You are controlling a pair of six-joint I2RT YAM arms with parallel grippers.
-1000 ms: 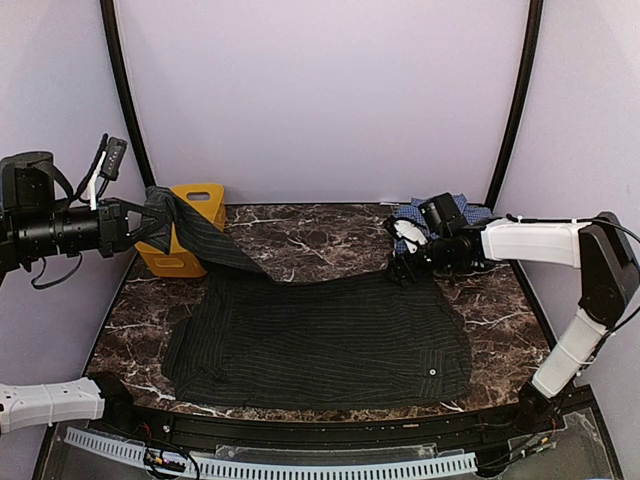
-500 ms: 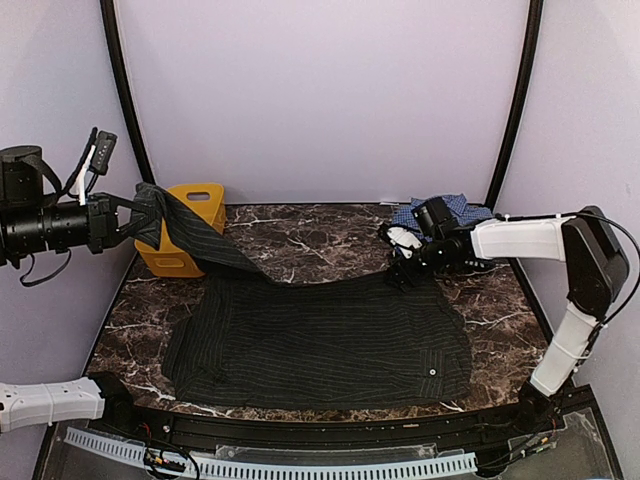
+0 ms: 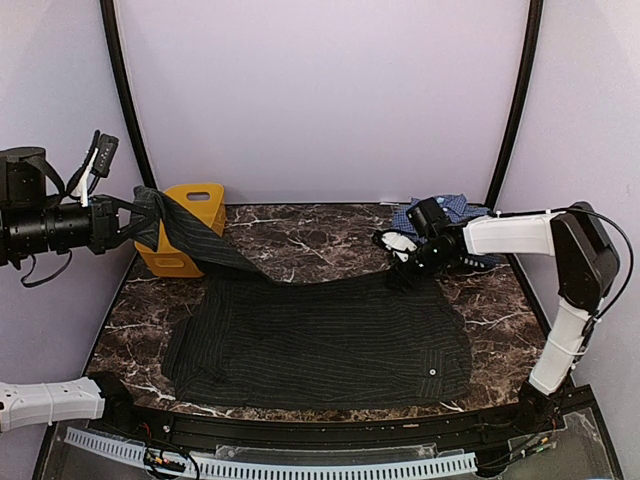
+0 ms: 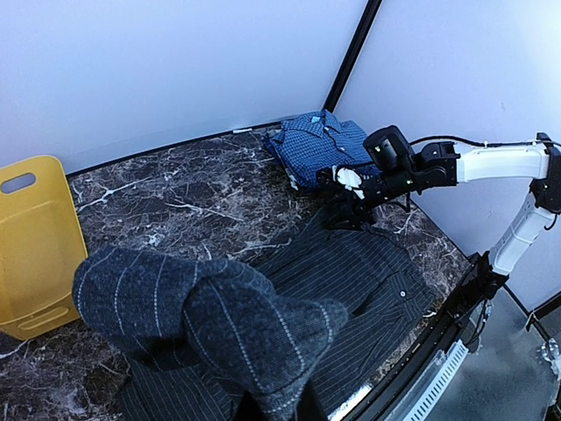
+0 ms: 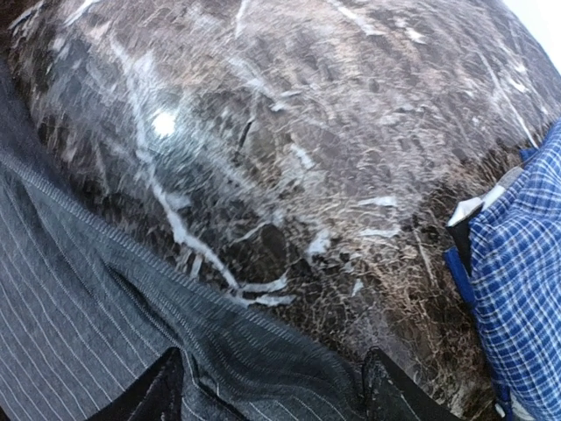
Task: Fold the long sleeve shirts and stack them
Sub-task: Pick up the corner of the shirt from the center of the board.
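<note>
The blue shirt (image 3: 455, 208) lies folded in the far right corner of the table (image 3: 310, 232), so that half looks done. The black shirt (image 3: 320, 335) is spread mid-table toward the near edge, unfolded and not stacked. The left gripper (image 3: 132, 222) pinches its sleeve (image 3: 205, 245), lifted over the left edge beside the basket (image 3: 195, 200). The right gripper (image 5: 276, 390) has its fingers (image 5: 166, 390) spread astride the shirt's far right edge. Bare marble along the far edge leaves room, though the far corners are crowded

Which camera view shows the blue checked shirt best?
The left wrist view: the blue checked shirt lies there nearly whole, folded, with little in front of it. The top view shows only a part behind the right arm; the right wrist view shows only a part, cut off at the picture's right edge.
</note>
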